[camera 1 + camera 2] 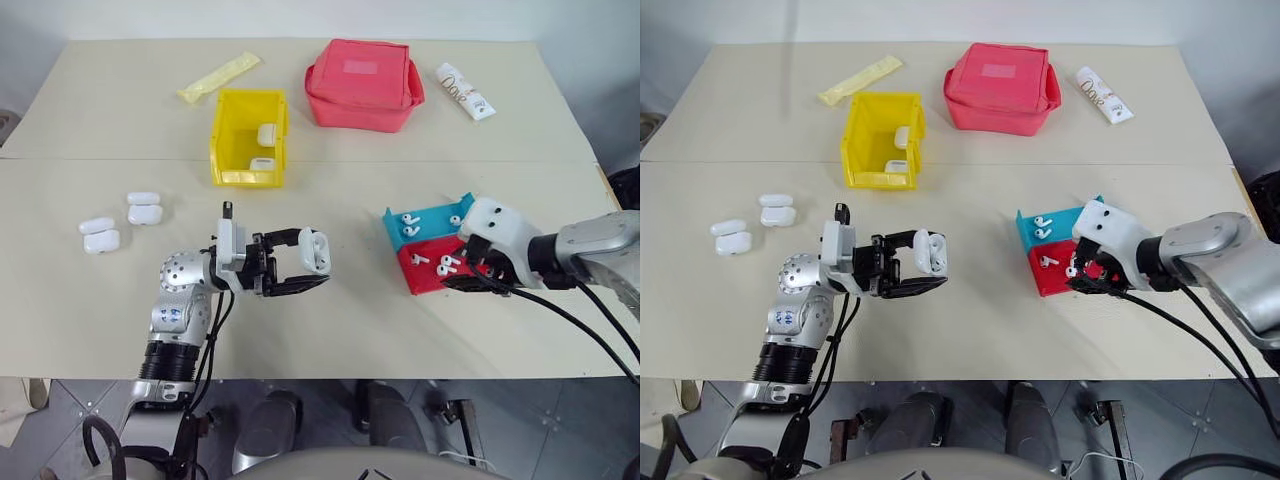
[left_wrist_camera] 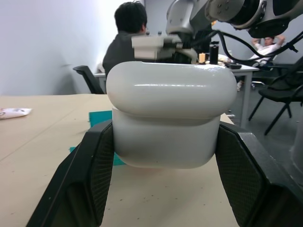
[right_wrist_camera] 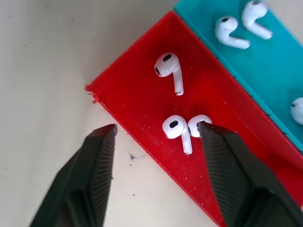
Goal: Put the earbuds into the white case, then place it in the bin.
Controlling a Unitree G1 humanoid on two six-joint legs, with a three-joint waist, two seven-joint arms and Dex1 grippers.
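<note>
Your left end effector [image 1: 312, 262] is clamped on the case [image 1: 315, 250], right end effector [image 3: 156, 137] spread over the earbuds [image 3: 178, 130], which look tiny, light and slick, so pinch one across the bulb, not the stem.

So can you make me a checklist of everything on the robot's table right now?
Surface: beige table, in two panels with a seam.
Job's things: white case held above the table; earbuds in the red and blue tray; yellow bin with two cases inside.
Clutter: two spare cases near the table's left edge; red pouch; yellow packet; white tube.
Grippers: left tool shut on the white case; right tool open over the tray's red half.
Cables: black cables along the right arm.
Surroundings: people at desks behind, in the left wrist view.
</note>
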